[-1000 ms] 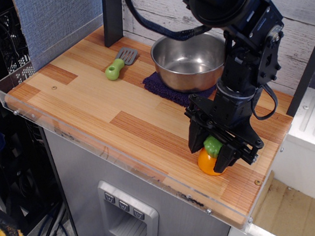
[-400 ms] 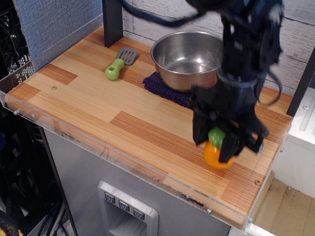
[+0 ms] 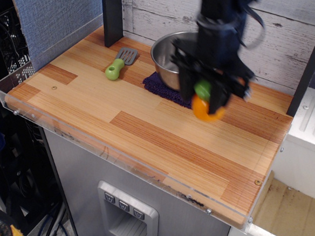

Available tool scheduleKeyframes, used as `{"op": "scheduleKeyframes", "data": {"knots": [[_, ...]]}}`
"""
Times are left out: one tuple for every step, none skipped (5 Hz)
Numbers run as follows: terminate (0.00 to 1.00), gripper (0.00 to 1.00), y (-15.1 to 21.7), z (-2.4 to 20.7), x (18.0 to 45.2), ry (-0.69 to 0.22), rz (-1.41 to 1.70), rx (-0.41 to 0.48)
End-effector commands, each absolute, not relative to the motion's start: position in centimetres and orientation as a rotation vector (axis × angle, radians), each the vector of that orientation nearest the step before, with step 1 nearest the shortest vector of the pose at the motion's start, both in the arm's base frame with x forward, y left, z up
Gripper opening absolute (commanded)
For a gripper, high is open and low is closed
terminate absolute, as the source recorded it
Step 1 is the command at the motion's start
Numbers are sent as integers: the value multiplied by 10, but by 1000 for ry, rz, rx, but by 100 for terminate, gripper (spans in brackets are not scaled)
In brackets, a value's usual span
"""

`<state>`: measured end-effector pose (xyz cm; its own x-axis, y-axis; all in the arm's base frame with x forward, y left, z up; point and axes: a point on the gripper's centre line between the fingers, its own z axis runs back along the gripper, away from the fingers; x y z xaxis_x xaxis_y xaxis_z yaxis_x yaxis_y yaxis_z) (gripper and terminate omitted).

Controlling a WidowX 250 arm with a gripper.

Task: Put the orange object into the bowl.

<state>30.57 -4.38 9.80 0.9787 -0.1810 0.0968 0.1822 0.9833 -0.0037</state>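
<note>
Fingers: gripper [image 3: 206, 94] clamped on the orange object [image 3: 207, 106], one dark finger [image 3: 221, 98] either side of its green cap
Position: fruit airborne above the table [image 3: 146, 128], just in front of the bowl [image 3: 172, 57]
Reason for height: likely to clear the bowl rim
Object look: small, glossy, rounded, blurred
Behind: purple cloth [image 3: 160, 86] under bowl; spatula [image 3: 120, 62] left, well apart
</note>
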Motion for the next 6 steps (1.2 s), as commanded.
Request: {"op": "scheduleKeyframes", "data": {"knots": [[0, 0, 18, 99, 351, -134, -68, -33], [0, 0, 31, 90, 374, -120, -37, -36], [0, 0, 30, 95, 392, -128, -41, -62], [0, 0, 17, 114, 394, -162, -78, -100], [0, 0, 4, 123, 386, -166, -114, -145], [0, 0, -6, 138, 372, -178, -138, -185]]}}
